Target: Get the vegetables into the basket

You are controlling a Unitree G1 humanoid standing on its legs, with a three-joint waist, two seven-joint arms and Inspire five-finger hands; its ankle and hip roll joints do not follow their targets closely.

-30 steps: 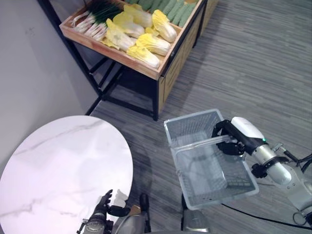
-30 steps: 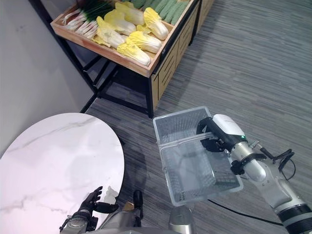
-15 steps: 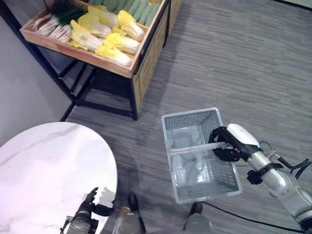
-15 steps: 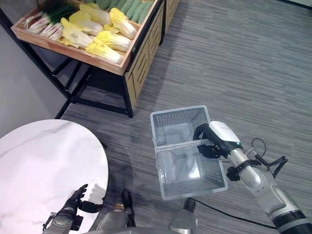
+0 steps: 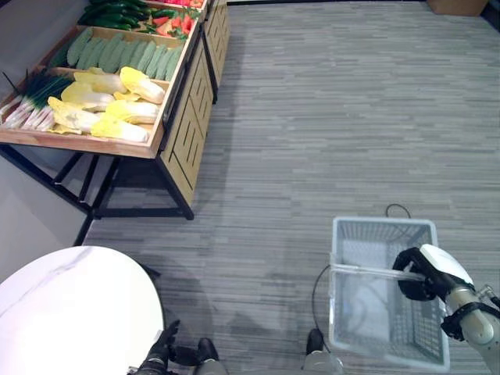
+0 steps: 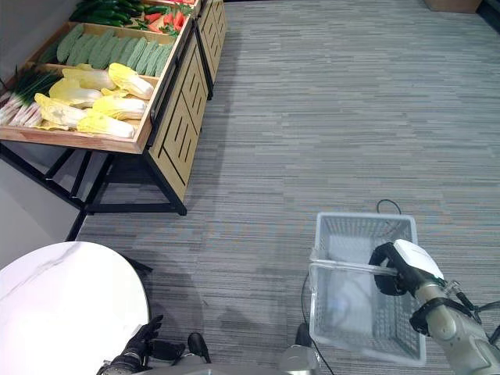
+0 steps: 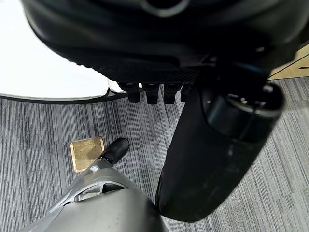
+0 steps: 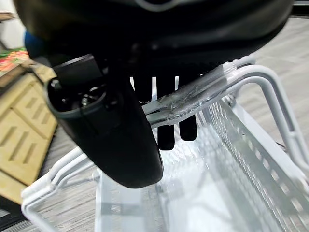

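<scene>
Fingers (image 8: 164,130) of the right hand (image 8: 111,135) are curled round the basket handle (image 8: 203,92), thumb on its near side, carrying the pale plastic basket (image 8: 270,159), which looks empty and light but may swing on that one bar. In the left wrist view the left hand (image 7: 212,150) hangs beside the round white table (image 7: 43,72), its fingers short stubs under the palm, so whether they are curled or straight I cannot tell. In the left eye view the basket (image 5: 383,234) hangs well apart from the wooden produce stand (image 5: 183,117). On that stand lie yellow cabbages (image 5: 117,109), green onions (image 5: 27,98) beside them and cucumbers (image 5: 117,53) behind. The cabbages look soft, leafy and easily bruised; taking one round its thick middle seems safest. The cucumbers seem firm and bumpy, best gripped midway along their length.
</scene>
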